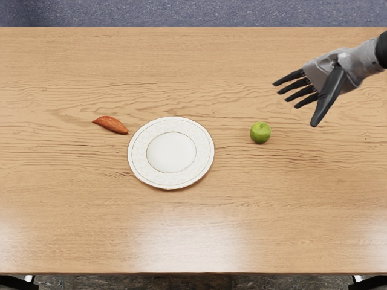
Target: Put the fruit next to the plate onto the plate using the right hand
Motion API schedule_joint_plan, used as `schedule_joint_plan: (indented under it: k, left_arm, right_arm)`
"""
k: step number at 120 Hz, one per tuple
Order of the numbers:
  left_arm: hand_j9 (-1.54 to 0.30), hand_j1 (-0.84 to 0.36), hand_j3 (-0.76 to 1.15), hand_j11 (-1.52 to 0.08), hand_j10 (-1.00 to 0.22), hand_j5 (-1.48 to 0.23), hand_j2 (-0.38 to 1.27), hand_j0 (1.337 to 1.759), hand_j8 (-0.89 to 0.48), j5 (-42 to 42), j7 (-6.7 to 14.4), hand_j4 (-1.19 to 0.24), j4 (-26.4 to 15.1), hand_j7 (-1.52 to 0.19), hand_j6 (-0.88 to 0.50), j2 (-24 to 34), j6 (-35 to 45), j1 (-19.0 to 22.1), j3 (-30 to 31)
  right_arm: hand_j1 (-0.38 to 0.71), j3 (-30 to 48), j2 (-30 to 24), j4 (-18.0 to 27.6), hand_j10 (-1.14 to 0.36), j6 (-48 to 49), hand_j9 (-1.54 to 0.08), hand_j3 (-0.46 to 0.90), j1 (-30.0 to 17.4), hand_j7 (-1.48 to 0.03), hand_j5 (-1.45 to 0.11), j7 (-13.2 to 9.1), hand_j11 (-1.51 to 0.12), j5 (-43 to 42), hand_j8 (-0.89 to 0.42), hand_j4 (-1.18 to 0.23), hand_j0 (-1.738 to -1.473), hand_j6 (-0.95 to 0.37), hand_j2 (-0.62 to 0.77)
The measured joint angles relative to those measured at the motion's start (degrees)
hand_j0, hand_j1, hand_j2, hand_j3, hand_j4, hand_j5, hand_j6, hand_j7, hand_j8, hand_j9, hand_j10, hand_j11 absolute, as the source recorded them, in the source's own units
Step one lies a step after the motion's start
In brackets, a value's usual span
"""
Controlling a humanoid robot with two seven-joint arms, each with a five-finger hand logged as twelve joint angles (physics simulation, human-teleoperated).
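So the right hand [317,81] is hovering over the far right side of the light wooden worktop [193,229]. Its dark fingers are splaying out wide and loose, gripping nothing at all. I'm reading that as a pre-grasp pose: it's hanging open like that so it can drop around the small round green apple [260,132], which is sitting on the bare wood below and to the left of the hand, well apart from it. The apple is resting to the right of the round white plate with the patterned rim [138,154], near it but not touching, and the plate is carrying nothing right now, so the job isn't done yet. Over on the plate's other side a tapered reddish-orange thing [110,124] is lying just beside the rim. It's looking more like a sweet potato than a fruit to me, so I'm betting the apple is the real target, and it's on the side the right arm is working from anyway. The apple itself is looking smooth and a bit glossy, standing upright with a little dimple on top, and being round it's probably going to roll if it gets nudged before the fingers close.
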Motion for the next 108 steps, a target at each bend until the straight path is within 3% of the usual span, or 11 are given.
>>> schedule_joint_plan:
  k: [18, 26, 31, 43, 51, 57, 66, 84, 108]
  left_arm:
    - [-0.02, 0.33, 0.00, -0.02, -0.01, -0.02, 0.00, 1.658, -0.01, 0.00, 0.00, -0.01, 0.00, -0.02, -0.01, 0.00, 0.00, 0.00, 0.00]
    - [-0.02, 0.33, 0.00, -0.02, -0.01, -0.02, 0.00, 1.658, -0.01, 0.00, 0.00, -0.01, 0.00, -0.02, -0.01, 0.00, 0.00, 0.00, 0.00]
    - [-0.02, 0.33, 0.00, -0.02, -0.01, -0.02, 0.00, 1.658, -0.01, 0.00, 0.00, -0.01, 0.01, -0.02, -0.01, 0.00, 0.00, 0.00, -0.01]
    - [-0.02, 0.33, 0.00, -0.02, -0.01, -0.02, 0.00, 1.658, -0.01, 0.00, 0.00, -0.01, 0.01, -0.02, -0.01, 0.00, 0.00, 0.00, 0.00]
    - [-0.02, 0.34, 0.00, -0.02, -0.01, -0.02, 0.00, 1.658, -0.01, 0.00, 0.00, -0.01, 0.00, -0.02, -0.01, 0.00, 0.00, 0.00, 0.00]
    - [-0.02, 0.34, 0.00, -0.02, -0.01, -0.02, 0.00, 1.658, -0.01, 0.00, 0.00, -0.01, 0.00, -0.02, -0.01, 0.00, 0.00, 0.00, 0.01]
    - [-0.02, 0.34, 0.00, -0.02, -0.01, -0.02, 0.00, 1.658, -0.01, 0.00, 0.00, -0.01, 0.00, -0.02, -0.01, 0.00, 0.00, 0.00, 0.01]
    - [-0.02, 0.34, 0.00, -0.02, -0.01, -0.02, 0.00, 1.658, -0.01, 0.00, 0.00, -0.01, 0.00, -0.02, -0.01, 0.00, 0.00, 0.00, 0.01]
    - [-0.02, 0.33, 0.00, -0.02, -0.01, -0.02, 0.00, 1.658, -0.01, 0.00, 0.00, -0.01, 0.00, -0.02, -0.01, 0.00, 0.00, 0.00, 0.00]
  right_arm:
    - [-0.35, -0.11, 0.26, 0.78, 0.00, 0.00, 0.00, 0.00, 0.32, 0.00, 0.00, 0.00, 0.00, -1.76, 0.00, 0.00, -1.658, 0.00, 0.00]
    - [-0.35, -5.42, 2.34, 2.44, 0.00, -3.39, 0.00, 0.00, 5.91, 0.00, 0.00, 0.00, 0.00, -5.34, 0.00, 0.00, -1.658, 0.00, 0.00]
    - [-0.35, -14.10, 7.06, 3.11, 0.00, -5.59, 0.00, 0.00, 12.19, 0.00, 0.00, 0.00, 0.00, -5.94, 0.00, 0.00, -1.658, 0.00, 0.00]
    - [-0.35, -36.49, 24.76, 6.19, 0.00, -8.55, 0.00, 0.00, 27.85, 0.00, 0.00, 0.00, 0.00, -3.47, 0.00, 0.00, -1.658, 0.00, 0.00]
    - [-0.35, -40.78, 32.43, 9.49, 0.00, -13.27, 0.00, 0.00, 31.53, 0.00, 0.00, 0.00, 0.00, 0.23, 0.00, 0.00, -1.658, 0.00, 0.00]
    - [-0.35, -38.71, 34.86, 10.61, 0.00, -18.94, 0.00, 0.00, 30.24, 0.00, 0.00, 0.00, 0.00, 1.80, 0.00, 0.00, -1.658, 0.00, 0.00]
    - [-0.35, -32.08, 33.72, 10.82, 0.00, -24.35, 0.00, 0.00, 23.81, 0.00, 0.00, 0.00, 0.00, 2.47, 0.00, 0.00, -1.658, 0.00, 0.00]
    - [-0.35, -18.17, 31.15, 6.21, 0.00, -30.86, 0.00, 0.00, 9.47, 0.00, 0.00, 0.00, 0.00, -0.84, 0.00, 0.00, -1.658, 0.00, 0.00]
    - [-0.35, -11.03, 28.78, 4.27, 0.00, -48.86, 0.00, 0.00, 1.88, 0.00, 0.00, 0.00, 0.00, -11.37, 0.00, 0.00, -1.658, 0.00, 0.00]
